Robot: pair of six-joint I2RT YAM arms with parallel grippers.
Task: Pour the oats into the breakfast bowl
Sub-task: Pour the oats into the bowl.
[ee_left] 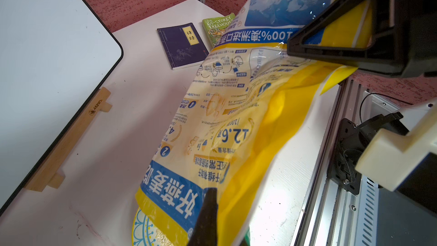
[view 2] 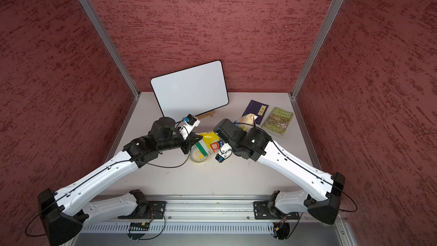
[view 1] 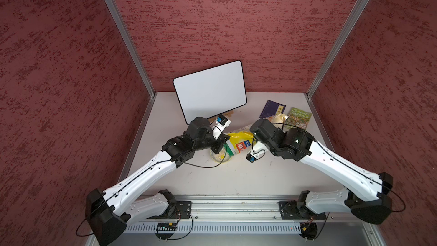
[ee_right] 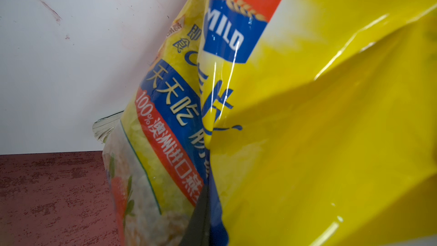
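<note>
The yellow oat bag (view 1: 238,141) (view 2: 210,141) hangs tilted between both arms, with its green-white top edge down over the breakfast bowl (view 1: 214,159) (view 2: 205,160). Pale oats (view 2: 196,154) (ee_left: 162,237) lie in that blue-patterned bowl (ee_left: 142,229). My left gripper (view 1: 218,147) (ee_left: 218,214) is shut on the bag (ee_left: 236,119) near its low mouth end; one black finger (ee_left: 208,211) shows against the blue band. Higher up, my right gripper (view 1: 256,136) (ee_right: 209,209) is shut on the bag (ee_right: 319,114). Its other finger is hidden by the plastic.
A whiteboard (view 1: 209,91) on a wooden stand leans at the back. Two books, dark blue (view 1: 272,108) and green (view 1: 299,117), lie at the back right, close behind the bag. Red walls close in three sides, and a metal rail (view 1: 236,207) runs along the front.
</note>
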